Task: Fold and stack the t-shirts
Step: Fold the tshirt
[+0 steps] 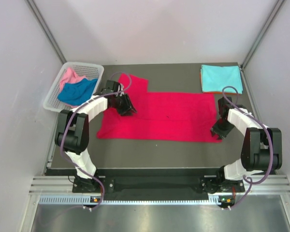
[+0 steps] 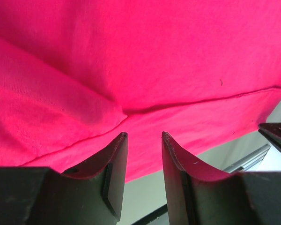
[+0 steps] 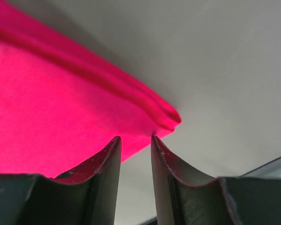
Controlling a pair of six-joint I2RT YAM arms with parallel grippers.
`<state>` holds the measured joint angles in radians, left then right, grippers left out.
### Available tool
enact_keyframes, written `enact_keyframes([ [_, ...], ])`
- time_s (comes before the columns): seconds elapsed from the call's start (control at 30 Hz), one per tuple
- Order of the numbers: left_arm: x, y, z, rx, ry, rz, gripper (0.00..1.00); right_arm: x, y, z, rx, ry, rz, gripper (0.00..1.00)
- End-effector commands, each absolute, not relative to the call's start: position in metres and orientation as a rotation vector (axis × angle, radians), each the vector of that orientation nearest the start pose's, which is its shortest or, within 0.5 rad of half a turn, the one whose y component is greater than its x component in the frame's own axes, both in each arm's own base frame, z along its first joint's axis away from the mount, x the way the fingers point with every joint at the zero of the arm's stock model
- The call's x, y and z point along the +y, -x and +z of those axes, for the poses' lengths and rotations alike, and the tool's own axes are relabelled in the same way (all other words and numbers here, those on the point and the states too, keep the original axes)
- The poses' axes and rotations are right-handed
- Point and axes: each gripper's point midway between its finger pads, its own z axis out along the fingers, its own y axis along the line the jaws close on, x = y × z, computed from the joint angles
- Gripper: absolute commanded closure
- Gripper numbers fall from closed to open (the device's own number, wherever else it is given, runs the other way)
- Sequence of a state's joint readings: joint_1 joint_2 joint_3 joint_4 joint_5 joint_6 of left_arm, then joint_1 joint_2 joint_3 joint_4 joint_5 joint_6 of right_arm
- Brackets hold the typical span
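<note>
We see the left gripper (image 2: 144, 137), jaws parted and empty, over a fold of the crimson t-shirt (image 1: 159, 116). The right gripper (image 3: 136, 139), likewise parted, sits at that shirt's near right corner. The shirt lies spread across the table (image 1: 150, 150), with a folded turquoise t-shirt (image 1: 221, 79) at the far right corner.

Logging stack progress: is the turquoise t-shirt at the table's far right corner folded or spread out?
Folded: the turquoise t-shirt lies as a compact flat rectangle with straight edges and no sleeves sticking out.
</note>
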<state>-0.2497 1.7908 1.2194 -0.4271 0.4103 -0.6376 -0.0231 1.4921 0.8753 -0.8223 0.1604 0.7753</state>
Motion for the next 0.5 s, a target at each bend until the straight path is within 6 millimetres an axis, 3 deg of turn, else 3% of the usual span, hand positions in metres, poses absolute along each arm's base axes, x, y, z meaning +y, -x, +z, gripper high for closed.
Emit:
enact_keyframes([
  [0.0,-0.198,-0.380,0.123,2.526,0.281,-0.914,0.60,-0.023,-0.246,0.037,2.555,-1.248,-0.219,0.68],
  [0.23,-0.191,-0.373,0.120,2.540,0.277,-0.866,0.60,-0.030,-0.223,0.018,2.550,-1.301,-0.314,0.70],
  [0.47,-0.173,-0.370,0.109,2.562,0.330,-0.725,0.60,-0.038,-0.206,0.021,2.523,-1.310,-0.381,1.00],
])
